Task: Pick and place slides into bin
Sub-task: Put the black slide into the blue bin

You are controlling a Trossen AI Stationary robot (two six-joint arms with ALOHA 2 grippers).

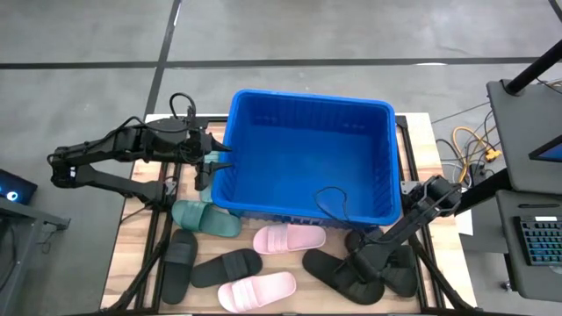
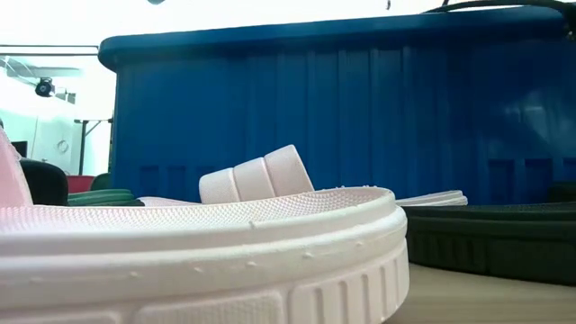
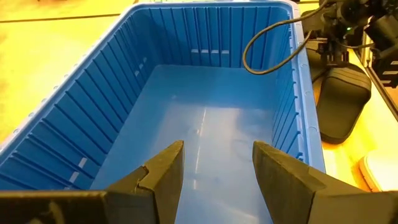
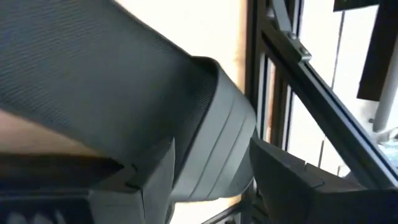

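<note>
The bright blue ribbed bin (image 1: 309,158) sits empty mid-table; slides (image 1: 256,290) lie in front. Left tool (image 3: 217,168) hangs spread over its rim; right tool (image 4: 211,171) seemingly straddles a black slide (image 4: 205,143), seen only close up

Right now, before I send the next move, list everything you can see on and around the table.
bin: one, bright blue, table centre, nothing inside it
pink slides: two, pale pink, one by the bin's front wall, one at the table's front edge
green slides: one or two overlapping, dark green, at the bin's front left corner
black slides: two at front left, at least two more in a cluster at front right
cable: one, black, looped over the bin's front right rim
table: one, light wood
left gripper: at the bin's left rim, jaws open, empty
right gripper: down on the front right black cluster
</note>
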